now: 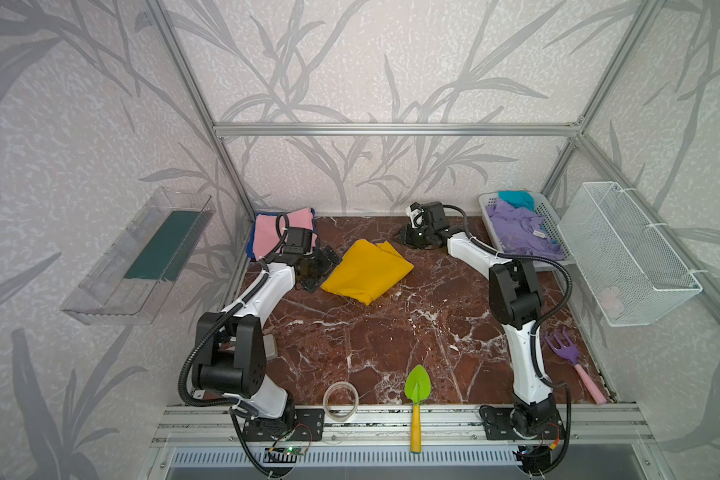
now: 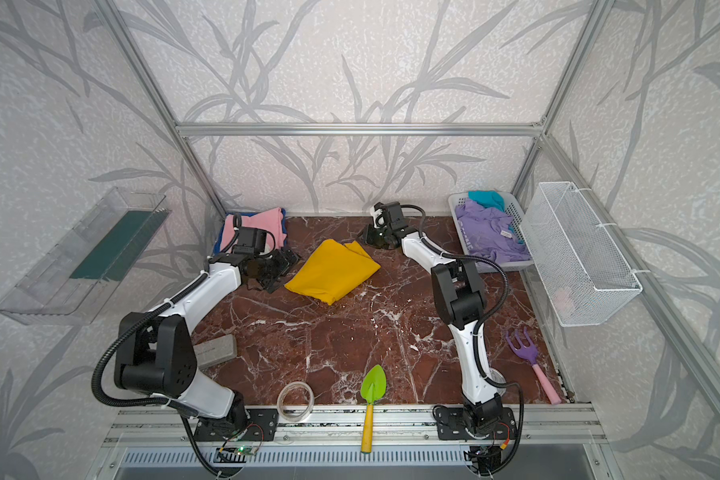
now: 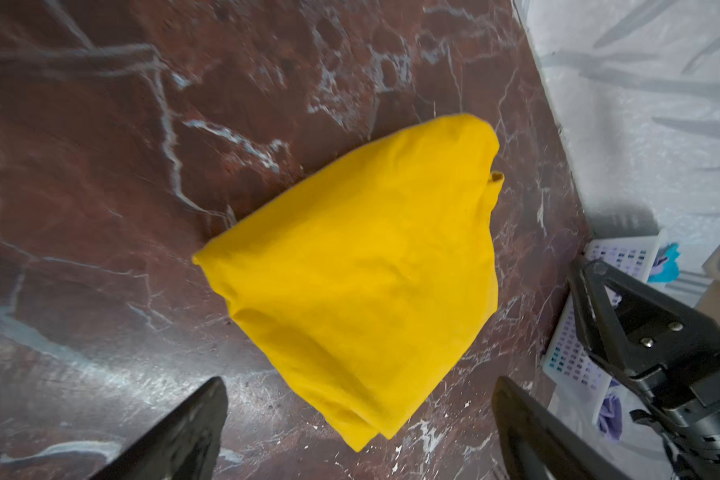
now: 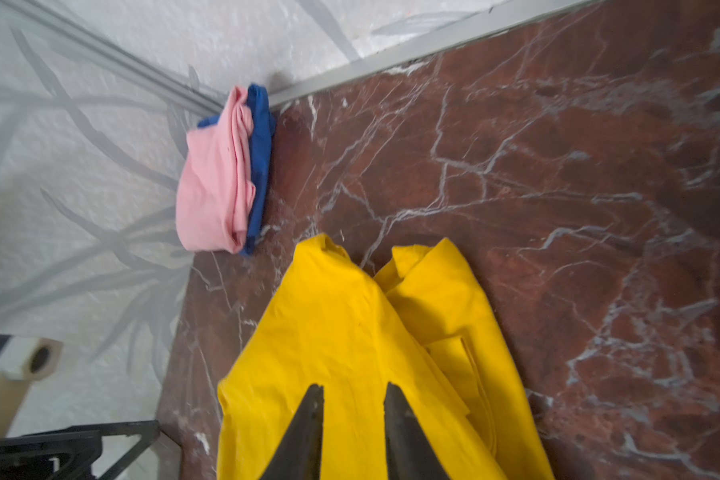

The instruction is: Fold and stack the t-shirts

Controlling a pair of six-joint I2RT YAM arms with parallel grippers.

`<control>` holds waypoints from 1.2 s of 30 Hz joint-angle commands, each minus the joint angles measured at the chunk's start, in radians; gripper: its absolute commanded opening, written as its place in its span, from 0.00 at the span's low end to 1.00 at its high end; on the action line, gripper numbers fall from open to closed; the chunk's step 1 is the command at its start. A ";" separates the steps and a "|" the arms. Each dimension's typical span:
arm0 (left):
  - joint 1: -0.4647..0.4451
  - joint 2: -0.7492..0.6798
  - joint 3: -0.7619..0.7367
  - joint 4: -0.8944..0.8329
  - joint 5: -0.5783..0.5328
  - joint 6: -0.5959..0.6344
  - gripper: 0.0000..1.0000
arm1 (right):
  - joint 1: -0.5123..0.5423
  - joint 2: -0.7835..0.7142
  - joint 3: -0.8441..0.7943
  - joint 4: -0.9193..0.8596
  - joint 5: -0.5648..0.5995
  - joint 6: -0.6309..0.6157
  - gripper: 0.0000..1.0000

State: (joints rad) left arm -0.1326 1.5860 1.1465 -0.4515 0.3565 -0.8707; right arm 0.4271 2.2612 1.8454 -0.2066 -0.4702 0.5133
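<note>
— Fingers (image 3: 192, 432) of the left hand (image 3: 359, 386) fill the near edge of its wrist view, spread wide with nothing between them. What lies past them?

— Just beyond is the yellow t-shirt (image 1: 366, 272), folded into a rough wedge and flat on the counter (image 1: 391, 345), toward the back. At its far corner sits the right hand (image 4: 354, 386), jaws a little apart over the cloth. Whether they pinch any of it, I cannot tell.

— Where's the trouble, you reckon?

— That far corner. Two flaps lie parted there in the right wrist view. A grip on the top layer alone would likely let the fold fall open on the lift.

— And the stack?

— Pink t-shirt (image 1: 265, 235) on the blue t-shirt (image 4: 260, 145), in the far left corner, just behind the left hand. A low carry could shove it askew, or the arm's cable (image 1: 280, 226) might snag it.

— The rest?

— Lavender t-shirt (image 1: 524, 237) and teal t-shirt (image 1: 516, 198) lie crumpled in the white basket (image 1: 551, 226) at the far right, not yet folded.
</note>
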 commanded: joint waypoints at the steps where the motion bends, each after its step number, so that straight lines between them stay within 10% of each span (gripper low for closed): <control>1: -0.041 0.069 0.036 -0.020 -0.006 0.047 0.99 | 0.047 -0.018 0.012 -0.158 0.108 -0.164 0.28; 10: -0.040 0.080 0.031 0.039 0.026 0.099 0.99 | 0.153 -0.069 -0.210 -0.237 0.283 -0.285 0.24; 22: -0.003 0.089 0.025 0.063 0.082 0.146 0.83 | 0.214 -0.536 -0.866 -0.112 0.358 -0.034 0.27; 30: -0.071 0.124 -0.003 0.034 0.088 0.219 0.83 | 0.125 -0.746 -0.775 -0.155 0.360 -0.056 0.46; 36: -0.117 0.155 -0.051 0.055 0.070 0.232 0.86 | 0.002 -0.589 -0.660 -0.138 0.186 -0.090 0.60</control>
State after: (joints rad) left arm -0.2436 1.7187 1.1156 -0.3931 0.4309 -0.6666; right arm 0.4648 1.5925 1.1660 -0.3340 -0.1902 0.4400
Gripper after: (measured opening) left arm 0.854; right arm 0.592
